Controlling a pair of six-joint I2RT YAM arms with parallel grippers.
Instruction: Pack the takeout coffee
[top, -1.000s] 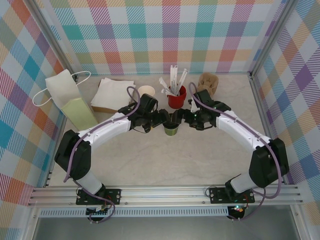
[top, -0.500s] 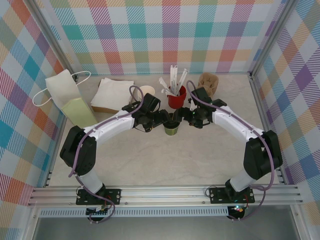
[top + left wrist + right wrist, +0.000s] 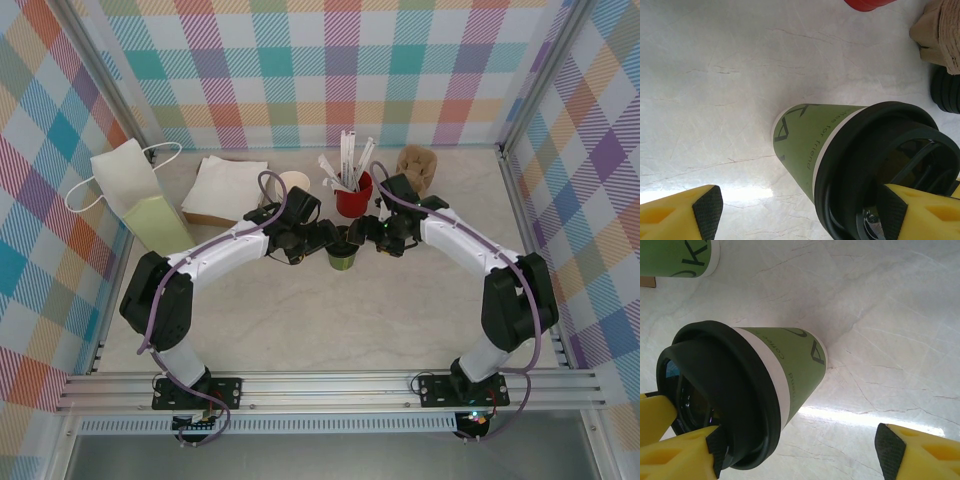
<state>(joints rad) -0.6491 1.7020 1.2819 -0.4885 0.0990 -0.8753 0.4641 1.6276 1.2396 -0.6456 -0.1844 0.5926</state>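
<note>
Both arms reach from the bottom edge to mid-frame, where the takeout coffee (image 3: 343, 259) stands upright on the marble table (image 3: 330, 320). The left gripper (image 3: 800, 212) has its jaws apart, with one pad at the black lid and the other well clear of the green wall. The right gripper (image 3: 801, 445) is also spread, one pad at the lid rim. Farther up stand the red cup (image 3: 353, 197) of stirrers and a cream cup (image 3: 293, 183), with a paper bag (image 3: 135, 195) at upper left.
</note>
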